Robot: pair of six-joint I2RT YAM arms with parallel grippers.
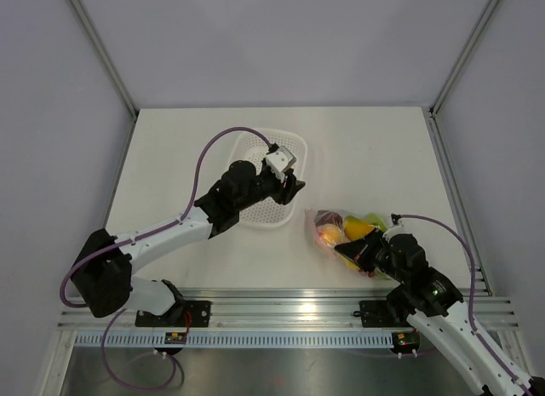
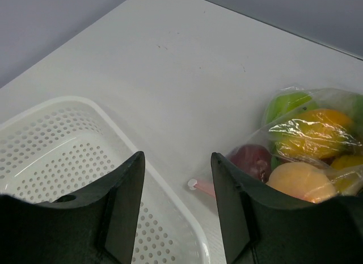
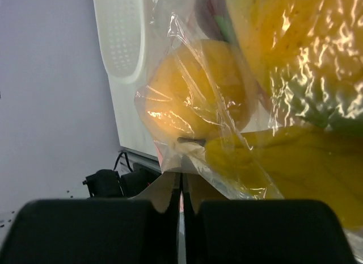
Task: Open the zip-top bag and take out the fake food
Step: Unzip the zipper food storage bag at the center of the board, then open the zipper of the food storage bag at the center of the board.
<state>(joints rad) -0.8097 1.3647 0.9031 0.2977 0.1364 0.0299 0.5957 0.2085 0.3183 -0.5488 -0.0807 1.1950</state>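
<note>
Because the zip-top bag (image 1: pixel 345 234) lies on the table (image 1: pixel 187 157) at about 4 o'clock from your left gripper (image 1: pixel 294 188) in the top view, that is the way your coming reach has to go, as I judge it. Your left gripper hangs over the right-hand rim of the white basket (image 1: pixel 255 217), its jaws roughly half apart and holding nothing. Your right gripper (image 1: pixel 364 256) is much the nearer one. It sits at the bag's lower-left side with its jaws closed together, and its wrist view shows clear film running down into the pinch, so you have the bag by its near edge. The bag's long axis runs from about 10 o'clock to 4 o'clock, with the fake food (image 1: pixel 332 234) bunched inside. In the left wrist view the pinkish zip strip (image 2: pixel 199 185) pokes out just beyond the basket rim, low between the two fingers. I judge that this free end is what your left gripper must meet, coming down and across while the right gripper anchors the near edge. Whether the strip is already parted the pictures do not show.
</note>
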